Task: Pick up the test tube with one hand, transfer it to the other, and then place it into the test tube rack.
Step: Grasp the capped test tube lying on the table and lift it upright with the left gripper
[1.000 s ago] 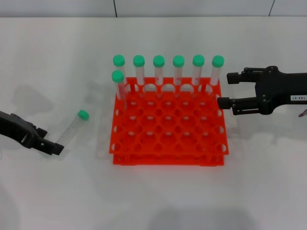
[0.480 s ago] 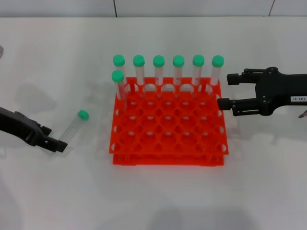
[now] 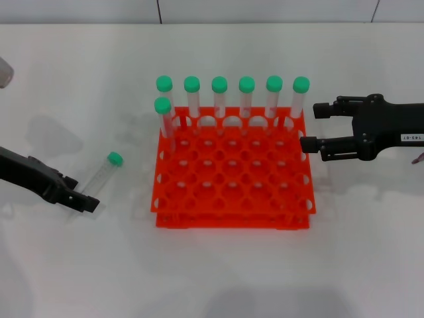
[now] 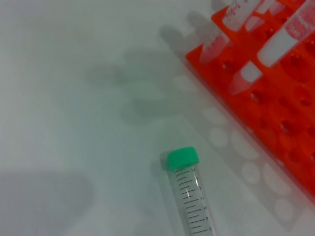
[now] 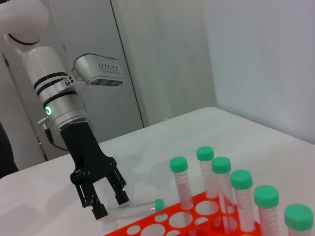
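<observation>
At lower left of the head view we see the left gripper [image 3: 86, 202] low over the table [image 3: 218, 278], its fingers spread wide around the bottom end of the test tube [image 3: 103, 176], which lies flat left of the test tube rack [image 3: 233, 180]. At right, the right gripper [image 3: 315, 127] hangs beside the rack, jaws parted and empty.

**White table, seven capped tubes standing, grey wall panels behind**

A white table [image 3: 218, 278] fills the head view. Seven green-capped tubes [image 3: 246, 99] stand upright: six in a row along the far edge, one just in front of that row's left end. Pale grey wall panels [image 5: 162, 59] rise behind the table.
</observation>
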{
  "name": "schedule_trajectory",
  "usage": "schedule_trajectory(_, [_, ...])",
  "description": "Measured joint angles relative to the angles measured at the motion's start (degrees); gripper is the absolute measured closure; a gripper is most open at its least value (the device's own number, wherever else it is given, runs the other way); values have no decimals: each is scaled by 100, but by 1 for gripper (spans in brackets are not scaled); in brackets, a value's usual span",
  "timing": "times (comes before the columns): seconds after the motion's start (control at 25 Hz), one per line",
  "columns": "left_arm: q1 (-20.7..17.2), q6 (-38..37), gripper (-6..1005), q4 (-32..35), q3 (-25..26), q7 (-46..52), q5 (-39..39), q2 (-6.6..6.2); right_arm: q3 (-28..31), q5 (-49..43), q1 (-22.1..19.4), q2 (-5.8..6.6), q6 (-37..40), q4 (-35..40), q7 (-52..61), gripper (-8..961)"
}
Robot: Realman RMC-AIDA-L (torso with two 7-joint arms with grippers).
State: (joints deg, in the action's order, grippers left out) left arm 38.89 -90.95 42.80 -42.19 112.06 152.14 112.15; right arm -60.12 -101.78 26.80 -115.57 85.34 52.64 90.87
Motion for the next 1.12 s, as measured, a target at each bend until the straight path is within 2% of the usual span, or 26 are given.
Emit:
schedule_trajectory(0.4, [5,7,317,0,0,4,36,0,0,0,-16,0,-3,0,0,156])
schedule_trajectory(0.52, [5,9,357,0,0,-2,50,0,0,0,-23,0,-8,0,0,156])
schedule_trajectory(0.96, [-10,51,355,-12,0,-17,59,0,0,0,-35,0,-9,-9,0,156])
schedule_trajectory(1.12, [-2,52,458,-66,0,-17,70,-1,0,0,-40,0,-8,-9,0,156])
